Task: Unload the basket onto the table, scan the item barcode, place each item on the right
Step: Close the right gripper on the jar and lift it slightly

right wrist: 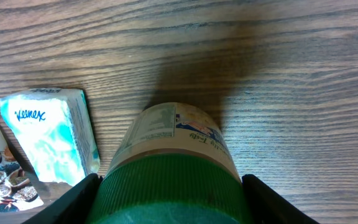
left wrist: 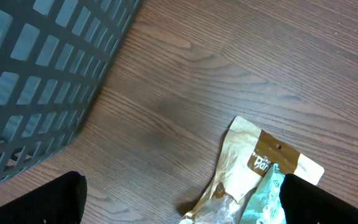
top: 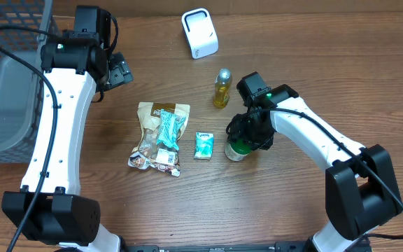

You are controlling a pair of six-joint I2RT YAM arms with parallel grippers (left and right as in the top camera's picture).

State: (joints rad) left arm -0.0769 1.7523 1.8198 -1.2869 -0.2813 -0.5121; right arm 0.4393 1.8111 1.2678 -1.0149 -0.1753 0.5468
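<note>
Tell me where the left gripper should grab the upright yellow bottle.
Grip the yellow bottle around its round body below the cap, probably coming in level from its left. It stands upright, that side is bare table, and the right gripper with the green-lidded jar crowds its right.

I get soft, even light over the bench (top: 187, 210) — no harsh glare. On the right wrist camera the jar (right wrist: 173, 134) casts a dark shadow beyond itself; its near end is blurred, the wood grain sharp.
</note>
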